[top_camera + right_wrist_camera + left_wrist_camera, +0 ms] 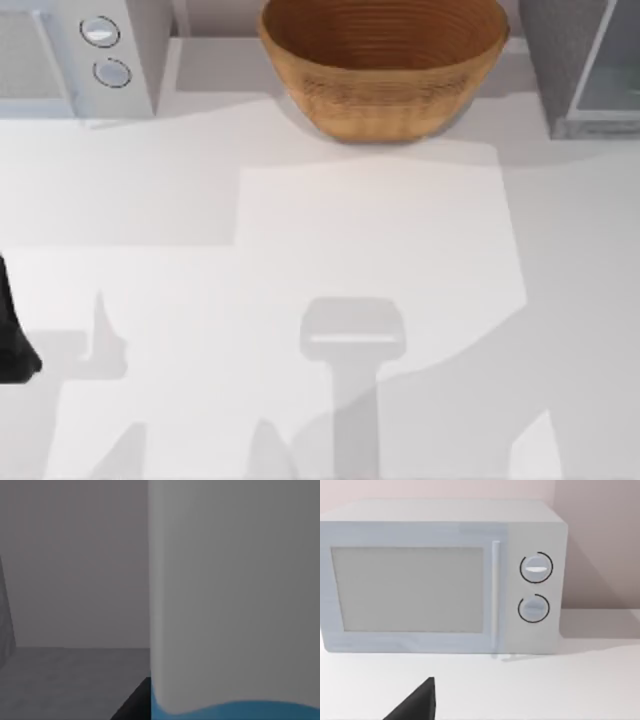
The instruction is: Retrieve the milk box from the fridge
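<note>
The milk box point(230, 595) looms very close in the right wrist view, a white-grey face with a blue band along its lower edge. It stands on a grey floor between grey walls, the inside of the fridge point(75, 580). A dark part of my right gripper point(131, 705) shows right beside the box. From above, the fridge point(556, 60) is a dark speckled cabinet at the table's back right, with its pale glassy door panel point(612, 70). My left gripper point(12, 345) is parked at the table's left edge.
A large woven basket point(385, 60) stands at the back centre of the white table point(380, 250). A light grey microwave point(110, 50) with two round knobs sits at the back left, and the left wrist view faces its front point(440, 580).
</note>
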Tool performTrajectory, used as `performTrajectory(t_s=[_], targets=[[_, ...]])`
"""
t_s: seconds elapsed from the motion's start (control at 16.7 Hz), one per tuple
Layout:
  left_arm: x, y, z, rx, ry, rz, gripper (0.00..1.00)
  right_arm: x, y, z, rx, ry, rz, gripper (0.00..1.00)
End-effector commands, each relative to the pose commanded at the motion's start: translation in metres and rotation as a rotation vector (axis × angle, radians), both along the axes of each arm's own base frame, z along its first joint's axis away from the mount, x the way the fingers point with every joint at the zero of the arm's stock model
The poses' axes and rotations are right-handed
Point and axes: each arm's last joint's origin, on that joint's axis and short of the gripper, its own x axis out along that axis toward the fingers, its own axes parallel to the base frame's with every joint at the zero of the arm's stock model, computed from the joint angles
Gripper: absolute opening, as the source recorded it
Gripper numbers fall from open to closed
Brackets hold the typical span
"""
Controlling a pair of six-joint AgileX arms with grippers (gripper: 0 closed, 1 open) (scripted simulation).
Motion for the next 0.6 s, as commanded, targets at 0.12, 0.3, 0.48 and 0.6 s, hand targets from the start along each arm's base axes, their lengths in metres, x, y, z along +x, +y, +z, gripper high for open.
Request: performTrajectory(t_s=[0.12, 0.3, 0.48, 0.6], targets=[[0.000, 0.000, 0.000, 0.000, 0.000, 0.000, 1.00, 0.000, -0.002, 0.001, 0.001, -0.001, -0.003, 0.00], [0.000, 0.000, 0.000, 0.000, 0.000, 0.000, 1.00, 0.000, -0.001, 0.016, -0.002, -0.008, 0.000, 0.00], [0.000, 0.000, 0.000, 0.000, 0.000, 0.000, 1.00, 0.000, -0.001, 0.033, 0.003, 0.012, -0.002, 0.00], [0.000, 0.000, 0.000, 0.000, 0.000, 0.000, 1.00, 0.000, -0.001, 0.048, 0.002, 0.003, -0.003, 0.00]])
